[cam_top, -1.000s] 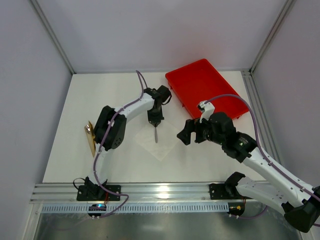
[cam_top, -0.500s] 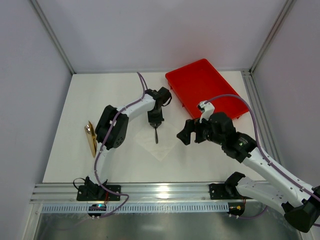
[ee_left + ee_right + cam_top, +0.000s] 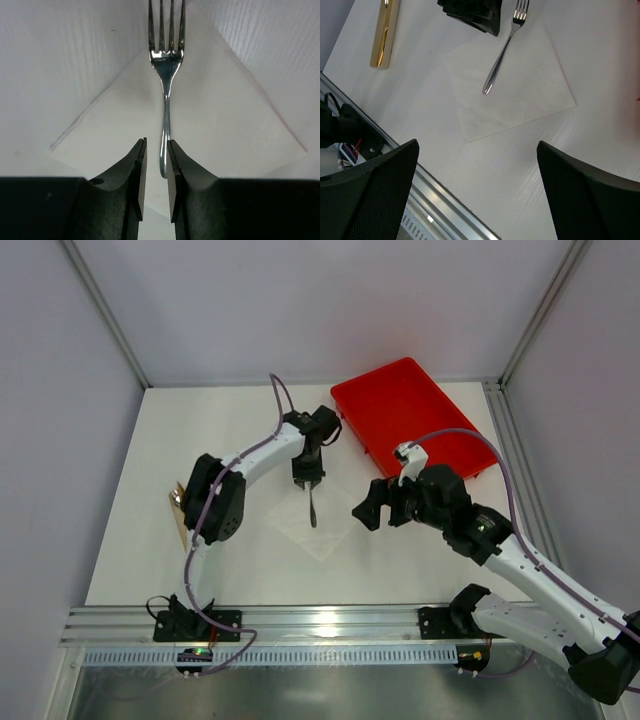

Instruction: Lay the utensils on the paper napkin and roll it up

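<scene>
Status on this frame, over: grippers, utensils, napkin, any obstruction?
Left gripper open, jaws straddling fork handle. Right gripper open, hovering, empty. Fork lies on napkin; gold utensil off it, on bare table at left. Nothing blocking.

Bright even light, faint shadows, glint on fork [image 3: 165, 70], sharp focus

White table [image 3: 200, 425] — grey walls [image 3: 330, 300]

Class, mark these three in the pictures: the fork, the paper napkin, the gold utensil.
fork [image 3: 165, 107]: left wrist view, middle of its handle.
paper napkin [image 3: 530, 95]: right wrist view, bare paper right of the fork.
gold utensil [image 3: 383, 35]: right wrist view, midway along its visible length.
</scene>
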